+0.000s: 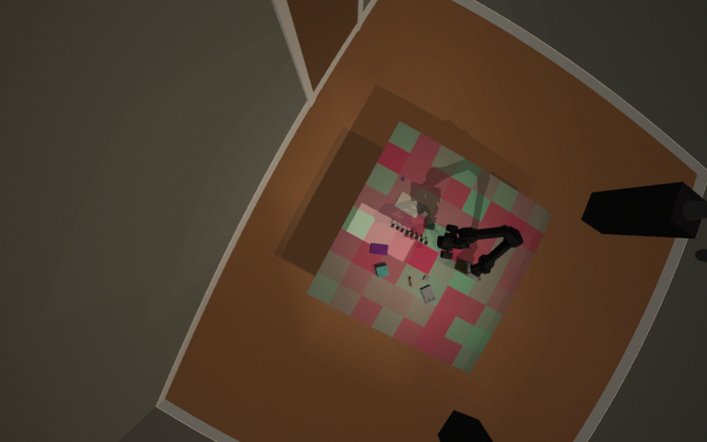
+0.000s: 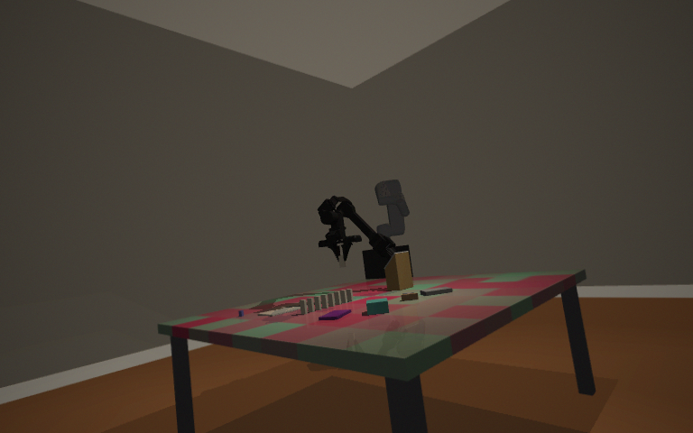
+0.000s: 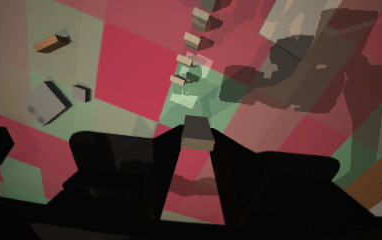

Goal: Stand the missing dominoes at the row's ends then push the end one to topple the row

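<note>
So the row of standing dominoes (image 1: pixel 409 232) (image 2: pixel 326 301) (image 3: pixel 192 41) is running away ahead of the fingers, below them, evenly spaced so each can knock the next. Further right, the gripper (image 1: pixel 445 241) (image 2: pixel 342 263) (image 3: pixel 196 130) is clamping a loose domino (image 2: pixel 342 263) (image 3: pixel 198 133) between its fingertips, well above the table (image 2: pixel 361 363) (upright, I think, though it's dim), probably keeping it clear of the near end before lowering.
</note>
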Robot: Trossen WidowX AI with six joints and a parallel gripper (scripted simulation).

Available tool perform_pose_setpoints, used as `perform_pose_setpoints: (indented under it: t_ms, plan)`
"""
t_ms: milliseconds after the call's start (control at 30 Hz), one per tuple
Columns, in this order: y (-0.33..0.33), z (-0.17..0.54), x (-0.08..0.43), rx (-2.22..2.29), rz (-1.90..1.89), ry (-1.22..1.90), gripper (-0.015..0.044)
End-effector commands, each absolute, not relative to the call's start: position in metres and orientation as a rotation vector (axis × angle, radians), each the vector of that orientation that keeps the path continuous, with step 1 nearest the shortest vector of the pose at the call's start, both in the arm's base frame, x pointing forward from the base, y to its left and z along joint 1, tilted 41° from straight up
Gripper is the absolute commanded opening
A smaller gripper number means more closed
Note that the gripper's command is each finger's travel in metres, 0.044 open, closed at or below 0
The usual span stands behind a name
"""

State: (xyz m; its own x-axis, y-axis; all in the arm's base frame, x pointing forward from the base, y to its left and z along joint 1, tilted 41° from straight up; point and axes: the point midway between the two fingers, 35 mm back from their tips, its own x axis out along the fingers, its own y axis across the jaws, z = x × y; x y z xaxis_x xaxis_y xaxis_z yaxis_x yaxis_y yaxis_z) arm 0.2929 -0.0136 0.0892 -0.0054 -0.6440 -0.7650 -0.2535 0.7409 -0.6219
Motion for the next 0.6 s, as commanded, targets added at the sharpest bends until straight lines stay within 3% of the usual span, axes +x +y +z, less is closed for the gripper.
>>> perform_pose_setpoints:
  t_ms: [0,567]
  plan:
    - [0.020,0.056,0.286,-0.547,-0.570,1.510,0.0107]
    - [0.003,0.034,0.291,-0.544,-0.566,1.510,0.0107]
